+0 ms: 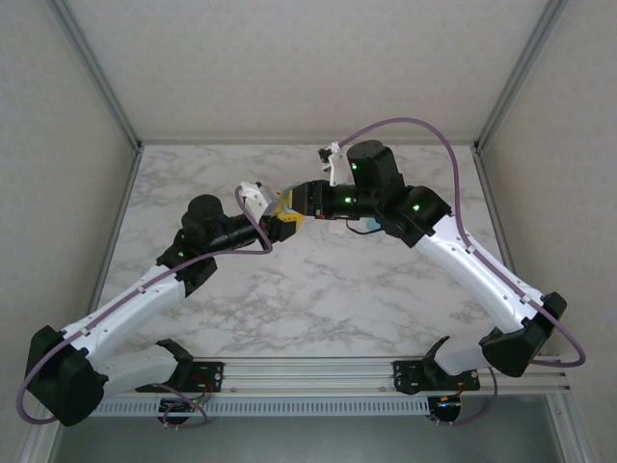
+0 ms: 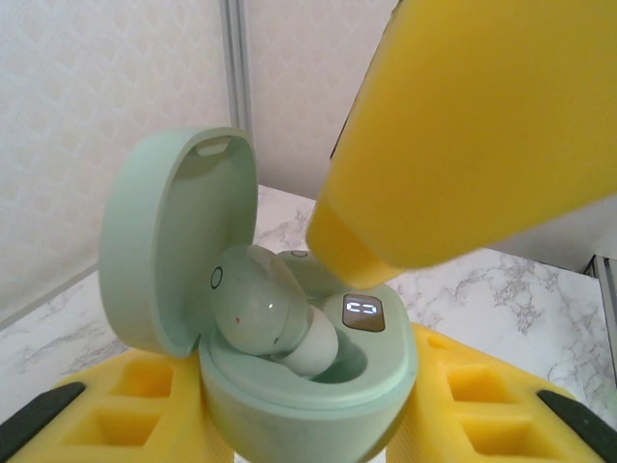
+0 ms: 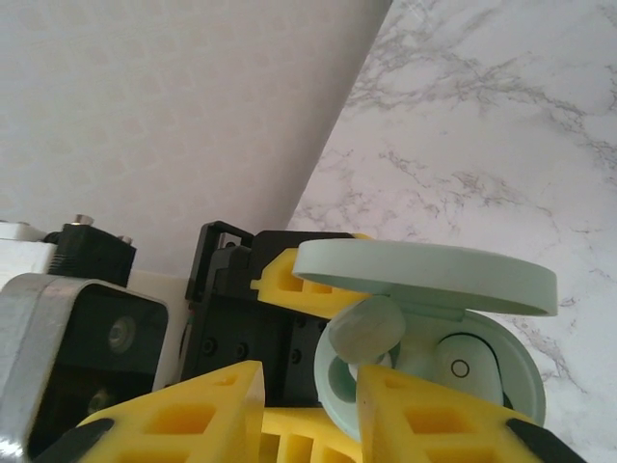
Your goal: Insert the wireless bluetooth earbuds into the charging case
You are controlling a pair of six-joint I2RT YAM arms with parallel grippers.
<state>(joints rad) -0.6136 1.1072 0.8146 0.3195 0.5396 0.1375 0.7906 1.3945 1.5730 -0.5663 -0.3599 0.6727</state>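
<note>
The case [image 2: 318, 410] is smooth mint plastic with a soft satin sheen, and its small display [image 2: 363, 312] is glossy. The bud [image 2: 260, 304] is shinier plastic, slightly translucent, and catches a bright highlight. The left tool [image 1: 284, 224] and right tool [image 1: 289, 206] carry matt yellow plastic fingers [image 2: 463, 145] that look faintly grainy. The bench [image 1: 318, 289] looks like smooth veined marble. The walls [image 1: 289, 58] are matt and finely textured. The arms [image 1: 145, 299] have glossy white shells, and the rail [image 1: 308, 371] is bare metal.

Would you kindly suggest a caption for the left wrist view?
Left gripper holds the open mint charging case, one mint earbud tilted inside, the right finger just above.
</note>
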